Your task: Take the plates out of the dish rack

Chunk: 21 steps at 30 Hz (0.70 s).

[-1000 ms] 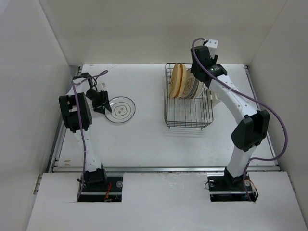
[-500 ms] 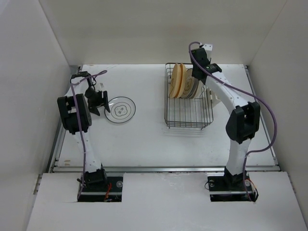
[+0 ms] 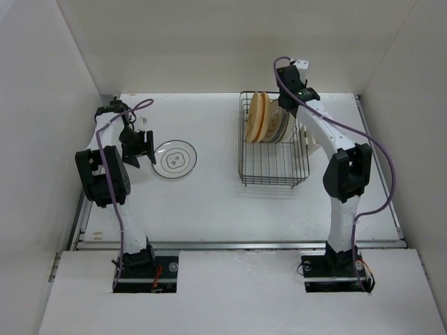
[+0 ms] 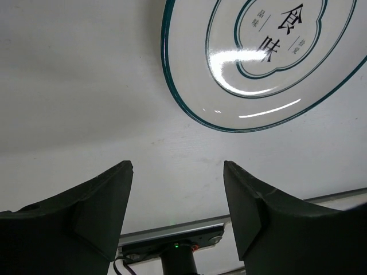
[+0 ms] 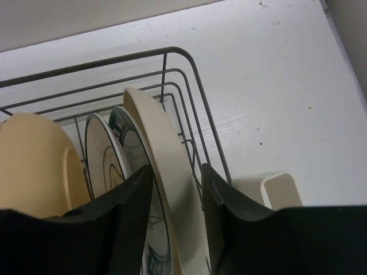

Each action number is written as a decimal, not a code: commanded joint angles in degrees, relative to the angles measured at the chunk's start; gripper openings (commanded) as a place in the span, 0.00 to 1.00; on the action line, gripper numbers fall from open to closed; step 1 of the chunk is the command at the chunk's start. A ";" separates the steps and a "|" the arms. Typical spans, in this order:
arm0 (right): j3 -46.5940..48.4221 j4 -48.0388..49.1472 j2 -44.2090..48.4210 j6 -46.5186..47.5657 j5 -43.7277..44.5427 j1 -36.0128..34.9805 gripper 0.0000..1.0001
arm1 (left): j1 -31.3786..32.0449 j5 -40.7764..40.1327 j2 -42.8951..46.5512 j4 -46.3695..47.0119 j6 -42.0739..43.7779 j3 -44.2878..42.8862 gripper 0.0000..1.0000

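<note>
1. Overhead, we see the left hand (image 3: pixel 137 148) just beside a patterned plate (image 3: pixel 174 159) lying flat on the table (image 3: pixel 209 202). The right hand (image 3: pixel 286 106) reaches into the far end of the dish rack (image 3: pixel 274 171), where several plates (image 3: pixel 264 118) stand on edge.
2. From the left wrist, we find the left hand (image 4: pixel 178 172) with fingers apart and holding nothing. The patterned plate (image 4: pixel 264 57) lies beyond them on the table (image 4: pixel 74 86), untouched.
3. From the right wrist, we see the right hand (image 5: pixel 175 172) straddling the rim of a cream plate (image 5: pixel 152 126) upright in the dish rack (image 5: pixel 165 69); whether it is clamped we cannot tell. A tan plate (image 5: pixel 34 166) stands to one side, a cream cup holder (image 5: pixel 278 186) to the other.
</note>
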<state>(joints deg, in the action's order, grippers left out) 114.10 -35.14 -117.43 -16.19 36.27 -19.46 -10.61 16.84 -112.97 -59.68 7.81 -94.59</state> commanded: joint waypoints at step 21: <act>3.50 1.21 4.22 1.60 0.12 1.09 0.23 | -0.11 -0.66 8.03 -8.52 2.56 -4.20 0.63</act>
<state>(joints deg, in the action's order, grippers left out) 116.03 -38.13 -118.41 -12.16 36.56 -19.64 -10.61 16.21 -107.70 -65.25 9.37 -96.90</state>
